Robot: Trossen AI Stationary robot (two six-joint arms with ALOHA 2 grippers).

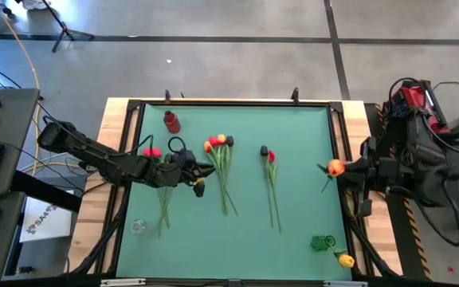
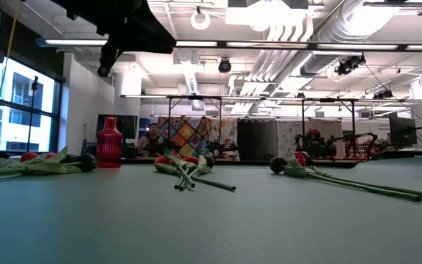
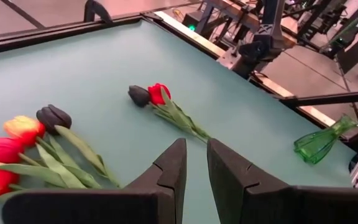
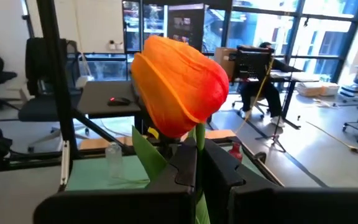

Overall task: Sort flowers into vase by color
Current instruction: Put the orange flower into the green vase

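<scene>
While clamped in right tool [image 4: 197,177], orange tulip [image 4: 178,86], seemingly upright.

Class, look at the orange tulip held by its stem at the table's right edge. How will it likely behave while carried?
The orange tulip probably feels light: its stem is thin. Its head stands upright above the right end effector, so the stem seems fairly stiff. Its big head may sway.

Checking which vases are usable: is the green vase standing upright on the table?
Yes: the green vase stands upright near the table's edge, seen in the left wrist view.
</scene>
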